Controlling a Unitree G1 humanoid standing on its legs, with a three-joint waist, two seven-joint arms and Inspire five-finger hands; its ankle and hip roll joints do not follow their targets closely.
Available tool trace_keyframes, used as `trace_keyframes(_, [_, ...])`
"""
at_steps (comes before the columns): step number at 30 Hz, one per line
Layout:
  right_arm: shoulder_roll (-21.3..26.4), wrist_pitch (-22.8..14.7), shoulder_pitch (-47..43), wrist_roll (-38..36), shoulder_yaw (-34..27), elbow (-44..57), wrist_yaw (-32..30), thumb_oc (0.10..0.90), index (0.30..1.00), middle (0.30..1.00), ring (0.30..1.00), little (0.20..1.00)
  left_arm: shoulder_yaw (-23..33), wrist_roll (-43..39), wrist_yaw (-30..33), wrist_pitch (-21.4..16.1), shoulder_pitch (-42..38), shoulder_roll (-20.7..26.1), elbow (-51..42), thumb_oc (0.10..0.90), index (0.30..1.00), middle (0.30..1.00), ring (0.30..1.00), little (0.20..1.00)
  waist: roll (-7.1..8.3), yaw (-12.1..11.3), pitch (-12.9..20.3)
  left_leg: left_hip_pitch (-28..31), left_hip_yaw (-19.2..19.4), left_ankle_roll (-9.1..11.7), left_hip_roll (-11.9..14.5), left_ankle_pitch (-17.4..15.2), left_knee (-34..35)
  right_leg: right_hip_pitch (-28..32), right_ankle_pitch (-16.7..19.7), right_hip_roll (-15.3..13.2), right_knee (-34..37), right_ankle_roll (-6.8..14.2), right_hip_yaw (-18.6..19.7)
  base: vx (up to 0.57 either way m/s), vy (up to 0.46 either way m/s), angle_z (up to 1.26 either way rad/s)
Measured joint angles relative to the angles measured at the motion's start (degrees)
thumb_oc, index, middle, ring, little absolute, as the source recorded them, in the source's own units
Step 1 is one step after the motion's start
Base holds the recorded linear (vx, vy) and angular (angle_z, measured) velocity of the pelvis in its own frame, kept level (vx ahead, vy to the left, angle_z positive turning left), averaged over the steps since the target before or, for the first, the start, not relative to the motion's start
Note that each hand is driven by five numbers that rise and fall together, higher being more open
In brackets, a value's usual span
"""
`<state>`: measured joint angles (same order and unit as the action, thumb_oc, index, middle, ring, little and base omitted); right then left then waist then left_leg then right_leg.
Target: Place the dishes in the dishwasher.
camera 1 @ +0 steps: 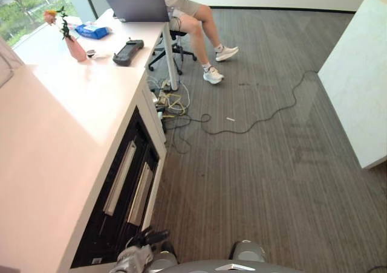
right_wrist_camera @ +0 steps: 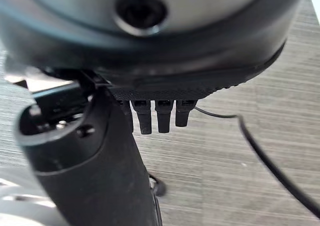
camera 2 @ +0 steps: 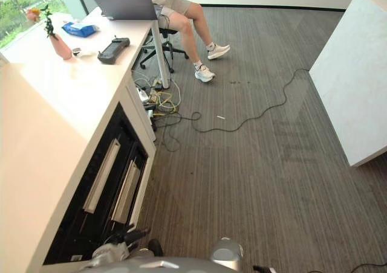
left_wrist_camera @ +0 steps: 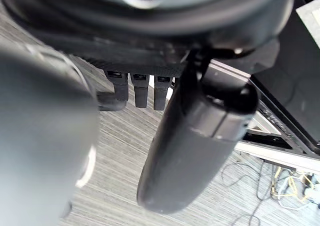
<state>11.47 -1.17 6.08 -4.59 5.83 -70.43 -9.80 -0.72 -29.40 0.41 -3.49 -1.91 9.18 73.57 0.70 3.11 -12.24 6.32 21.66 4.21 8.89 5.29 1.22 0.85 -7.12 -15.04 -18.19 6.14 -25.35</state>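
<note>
**Left eye view: hands empty, dishwasher shut, no dish within reach**

Along the far left, the white counter [camera 1: 54, 122] carries a pink vase [camera 1: 75, 48] with a flower, a blue packet [camera 1: 92, 31], a black handheld controller [camera 1: 128, 51] and, at its far end, a laptop [camera 1: 136, 4]. None of these is a dish, and I cannot tell where the dishes are.

Under the counter's long front edge sits the dishwasher [camera 1: 109, 224], a black front with two pale bar handles [camera 1: 120, 177] side by side. It looks closed.

The left hand [camera 1: 145, 238] hangs low, just beside the near end of that black front. In its wrist view its fingers [left_wrist_camera: 135, 88] are straight and relaxed, with nothing in them. Past the counter's far end a person [camera 1: 193, 16] sits on an office chair [camera 1: 175, 43]. A white block [camera 1: 357, 73] stands on the carpeted floor [camera 1: 260, 182] at the right, well apart from the counter. The right hand [right_wrist_camera: 150, 117] hangs over bare floor, its fingers loose and holding nothing.

My judgement is that a bar handle is rigid and best taken with the fingers curled round its middle. Dishes are likely stiff, glazed and slippery, and they chip when knocked. Each is best gripped at the rim, thumb above and fingers beneath, and kept level.
</note>
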Motion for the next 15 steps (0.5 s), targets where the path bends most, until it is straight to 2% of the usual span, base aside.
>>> trace_keyframes(1, [2.05, 0.2, -0.16, -0.26, -0.08, -0.52, -0.06, 0.8, 0.9, 0.9, 0.9, 0.9, -0.66, 0.34, 0.11, 0.13, 0.4, -0.71, -0.23, 0.8, 0.9, 0.9, 0.9, 0.9, -1.5, -0.34, 0.83, -0.07, -0.66, 1.25, 1.25, 0.45, 0.24, 0.01, -0.43, 1.33, -0.51, -0.39, 1.38, -0.05, -0.377, 0.23])
trace_keyframes(2, [2.93, 0.19, -0.11, -0.36, 0.01, 0.44, 0.24, 0.8, 0.9, 0.9, 0.9, 0.9, -0.94, 0.92, 0.11, 0.04, 0.47, -0.7, -0.24, 0.8, 0.9, 0.9, 0.9, 0.9, -1.97, -0.39, 1.34, -0.54, -0.79, 1.95, 1.67, 0.87, -0.58, 0.07, -1.25, 2.17, 0.18, -0.79, 3.89, -0.07, -0.426, 0.12])
trace_keyframes(4, [4.68, -0.55, -0.74, -0.51, 0.82, 2.26, 1.13, 0.8, 0.9, 0.9, 0.9, 0.9, -0.53, 1.96, 0.6, -0.2, 0.8, -1.29, 0.18, 0.8, 0.9, 0.9, 0.9, 0.9, -2.57, -1.34, 2.87, -1.41, -0.41, 2.87, 4.3, 0.48, -2.89, 0.25, -1.21, 5.34, 3.1, -1.47, 5.43, -0.05, -0.446, -0.26])
trace_keyframes(6, [4.52, -0.58, -1.3, -0.41, 3.67, 2.0, 2.14, 0.8, 0.9, 0.9, 0.9, 0.9, -0.05, 2.03, 0.96, -0.37, 1.04, -1.27, 1.45, 0.8, 0.9, 0.9, 0.9, 0.9, -2.1, -2.88, 5.08, -2.23, 0.36, 3.87, 5.93, 1.08, -3.96, 0.46, -0.49, 7.64, 5.95, -2.53, 6.23, -0.02, -0.295, -0.38])
trace_keyframes(7, [4.07, -0.61, -1.25, 0.02, 5.43, 1.79, 3.21, 0.8, 0.9, 0.9, 0.9, 0.9, 0.12, 1.95, 1.38, -0.75, 0.85, -0.98, 1.35, 0.8, 0.9, 0.9, 0.9, 0.9, -0.93, -3.8, 6.65, -3.31, 0.19, 4.76, 7.18, 2.58, -5.25, 0.82, 0.66, 9.06, 7.91, -3.33, 6.4, -0.01, -0.214, -0.16])
trace_keyframes(8, [4.12, -0.66, -1.23, 0.01, 6.37, 1.25, 3.89, 0.8, 0.9, 0.9, 0.9, 0.9, 0.02, 1.89, 1.6, -1.04, 0.9, -0.64, 1.26, 0.8, 0.9, 0.9, 0.9, 0.9, -0.93, -4.13, 7.02, -3.11, -0.24, 4.98, 7.8, 3.11, -5.27, 1.82, 0.94, 9.9, 8.98, -3.63, 6.19, -0.04, -0.29, -0.03])
trace_keyframes(9, [4.2, -0.58, -0.79, 0.01, 6.59, 0.88, 4.76, 0.8, 0.9, 0.9, 0.9, 0.9, -0.05, 1.84, 1.64, -1.0, 1.35, -0.4, 1.13, 0.8, 0.9, 0.9, 0.9, 0.9, -0.16, -4.35, 7.73, -2.95, -0.06, 5.04, 8.29, 3.14, -4.89, 2.73, 1.74, 10.56, 10.5, -4.49, 5.8, -0.03, -0.193, 0.11])
trace_keyframes(10, [4.32, -0.74, -0.72, 0.03, 6.74, 0.21, 5.1, 0.8, 0.9, 0.9, 0.9, 0.9, -0.71, 1.74, 1.68, -1.03, 1.56, -1.13, 0.92, 0.8, 0.9, 0.9, 0.9, 0.9, -0.38, -4.36, 7.88, -2.64, -0.14, 5.11, 8.32, 3.75, -4.45, 3.31, 1.77, 11.08, 10.87, -4.5, 5.35, -0.04, -0.219, 0.17])
trace_keyframes(11, [4.38, -0.82, -0.46, 0.03, 6.71, -0.69, 5.42, 0.8, 0.9, 0.9, 0.9, 0.9, -1.51, 1.86, 1.77, -0.94, 1.59, -1.1, 0.86, 0.8, 0.9, 0.9, 0.9, 0.9, -1.24, -4.01, 8.31, -2.46, -0.22, 5.33, 8.84, 3.66, -4.22, 3.99, 1.85, 11.93, 11.91, -4.27, 4.98, -0.01, -0.059, 0.14])
trace_keyframes(12, [4.23, -0.55, -0.47, 0.01, 6.67, -1.24, 5.77, 0.8, 0.9, 0.9, 0.9, 0.9, -2.33, 1.89, 1.66, -0.91, 1.7, -0.47, 0.77, 0.8, 0.9, 0.9, 0.9, 0.9, -0.97, -4.2, 8.35, -2.26, -0.13, 5.57, 9.12, 3.5, -3.69, 4.31, 2.23, 12.22, 12.82, -4.36, 4.96, -0.01, -0.081, 0.09])
trace_keyframes(13, [4.25, -0.62, -0.35, -0.03, 6.41, -2.56, 6.15, 0.8, 0.9, 0.9, 0.9, 0.9, -3.4, 2.27, 1.58, -0.73, 1.7, -0.59, 0.57, 0.8, 0.9, 0.9, 0.9, 0.9, -1.81, -4.02, 8.51, -1.77, -0.08, 5.76, 9.17, 3.66, -2.45, 4.33, 2.55, 12.66, 13.34, -4.36, 4.94, 0.0, -0.052, 0.0])
trace_keyframes(15, [4.05, -0.45, -0.87, -0.19, 4.0, -5.0, 6.81, 0.8, 0.9, 0.9, 0.9, 0.9, -5.98, 3.58, 0.81, -0.24, 1.59, -0.69, -0.19, 0.8, 0.9, 0.9, 0.9, 0.9, -2.53, -3.76, 8.53, -1.36, -0.08, 5.84, 8.94, 3.67, -1.34, 4.43, 2.87, 12.63, 13.82, -4.01, 4.97, 0.0, 0.0, 0.0])
